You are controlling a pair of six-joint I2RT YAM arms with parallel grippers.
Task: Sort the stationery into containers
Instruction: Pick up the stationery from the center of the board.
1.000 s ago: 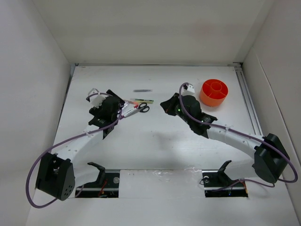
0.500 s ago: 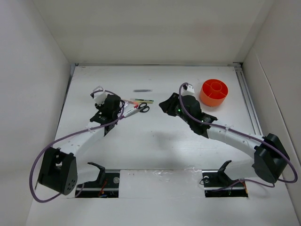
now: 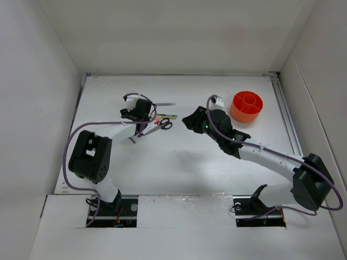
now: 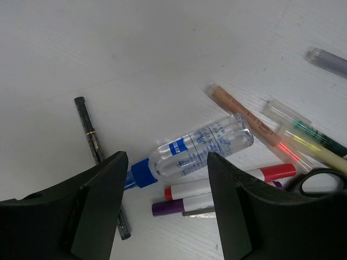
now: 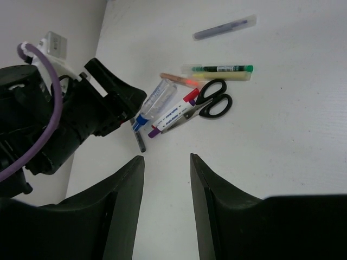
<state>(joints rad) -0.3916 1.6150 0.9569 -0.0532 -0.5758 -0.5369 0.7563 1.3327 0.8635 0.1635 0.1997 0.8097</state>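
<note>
The stationery lies in a loose pile (image 3: 157, 123) at the back left. It holds black-handled scissors (image 5: 214, 101), a green-yellow marker (image 5: 219, 70), a red-capped marker (image 4: 230, 181), a purple-capped marker (image 4: 181, 206), an orange pen (image 4: 246, 120), a clear blue-capped bottle (image 4: 198, 147) and a dark pencil (image 4: 93, 138). A grey stick (image 3: 164, 104) lies apart behind them. My left gripper (image 4: 168, 162) hovers open just over the bottle and markers. My right gripper (image 5: 166, 160) stands open to the right of the pile, nothing in it. The orange container (image 3: 247, 105) stands at the back right.
White walls close in the table on the left, back and right. Purple cables loop along both arms (image 3: 271, 151). The left gripper's black body (image 5: 81, 116) crowds the left side of the pile.
My left arm swung round, carrying its gripper back and right onto the pile. Its jaws narrowed, then widened partway. My right gripper went from shut to open, barely shifting.
</note>
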